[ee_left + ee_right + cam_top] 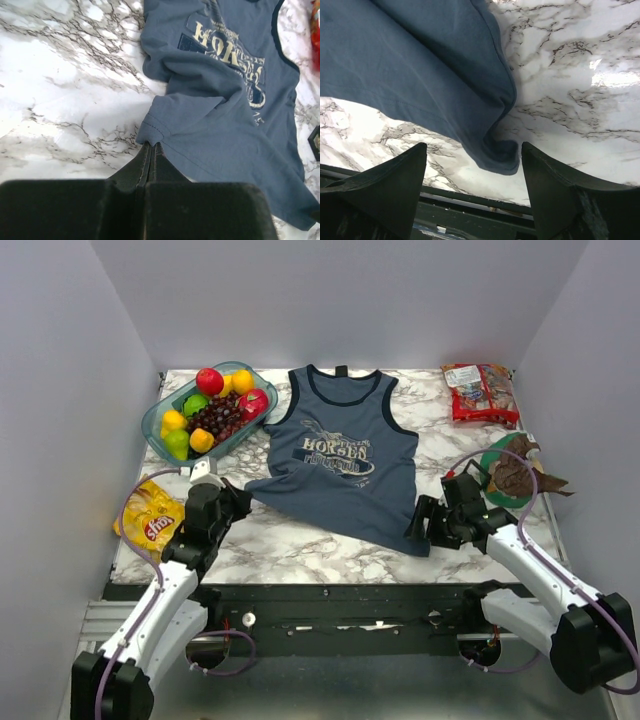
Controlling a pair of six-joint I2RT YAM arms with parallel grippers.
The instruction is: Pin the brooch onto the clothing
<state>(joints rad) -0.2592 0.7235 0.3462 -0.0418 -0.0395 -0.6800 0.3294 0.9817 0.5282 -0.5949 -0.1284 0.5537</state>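
The slate-blue tank top (pixel 340 465) lies on the marble table with its near-left part lifted in folds and its "HORSES" print (pixel 335 452) facing up. My left gripper (pixel 236 502) is shut, and its fingertips pinch the hem's near-left corner (pixel 150 131). My right gripper (pixel 418 521) is open. The hem's near-right corner (pixel 495 150) lies between its fingers (pixel 405 175), close to the table's front edge. The top also shows in the left wrist view (pixel 225 115) and the right wrist view (pixel 410 60). The gold brooch is not in view.
A clear basket of fruit (pixel 158 412) stands at the back left and a yellow snack bag (pixel 150 520) lies at the left edge. A red snack bag (pixel 480 390) and a green plate (pixel 495 468) with brown scraps lie on the right. A small black item (pixel 315 142) lies beyond the neckline.
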